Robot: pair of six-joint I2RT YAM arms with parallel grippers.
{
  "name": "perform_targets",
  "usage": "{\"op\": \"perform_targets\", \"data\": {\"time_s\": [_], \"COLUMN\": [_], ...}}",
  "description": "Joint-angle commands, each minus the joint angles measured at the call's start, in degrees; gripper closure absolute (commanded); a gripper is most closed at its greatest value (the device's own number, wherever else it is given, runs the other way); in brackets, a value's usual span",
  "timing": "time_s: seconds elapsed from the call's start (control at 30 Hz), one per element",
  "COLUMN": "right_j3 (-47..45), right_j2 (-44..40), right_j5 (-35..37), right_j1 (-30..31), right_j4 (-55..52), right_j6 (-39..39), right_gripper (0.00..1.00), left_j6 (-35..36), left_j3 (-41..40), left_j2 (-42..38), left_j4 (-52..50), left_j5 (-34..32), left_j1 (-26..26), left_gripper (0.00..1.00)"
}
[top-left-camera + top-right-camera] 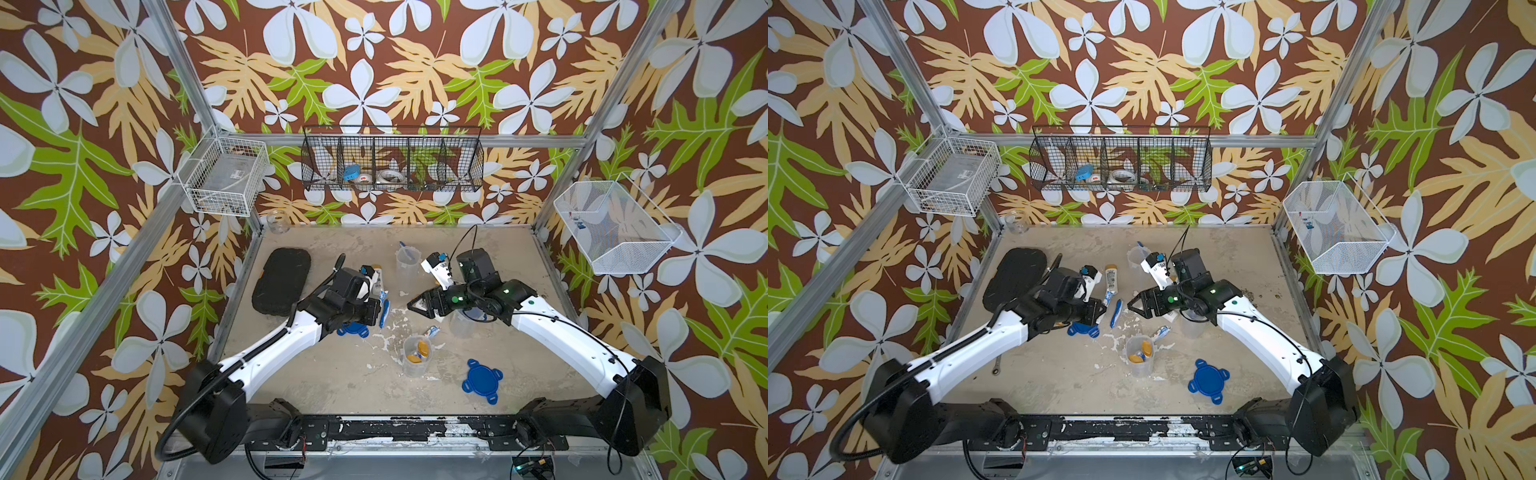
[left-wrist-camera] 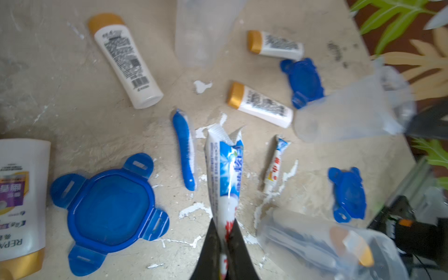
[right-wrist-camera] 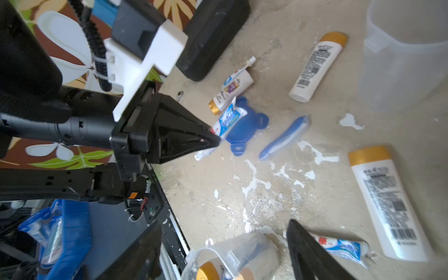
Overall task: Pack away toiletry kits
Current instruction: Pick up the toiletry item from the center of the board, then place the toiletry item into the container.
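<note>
Left pincer (image 2: 224,229) is clenched on the toothpaste tube (image 2: 224,169), gripping near the cap end. The tube's long axis runs out from my jaws, with the flat crimped end aimed toward the back of the table (image 1: 1059,374). Tube is soft and creased, glossy blue-white print with red. The blue lid (image 2: 109,208) lies near it: hard plastic, rounded square, four tabs. The toothbrush (image 2: 185,150) lies flat just beside the tube, slim and slightly curved. To the right, my right pincer (image 1: 1136,307) is spread wide, gripping nothing.

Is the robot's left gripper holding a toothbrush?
No, the left gripper is shut on a toothpaste tube, while the toothbrush lies loose beside it.
</note>
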Motion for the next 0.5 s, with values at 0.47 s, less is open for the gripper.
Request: {"op": "perform_targets", "data": {"time_s": [0.47], "right_j3": [3.5], "right_j2": [8.7], "right_j5": [-13.1], "right_j1": [3.5], "right_j4": [10.5], "right_j6": [4.3], "right_gripper": [0.39], "left_j6": [0.8], "left_j3": [-2.3], "left_j2": [-7.4], "left_j4": [7.7], "left_j5": [16.3], "left_j1": [-1.1], "left_gripper": [0.99]}}
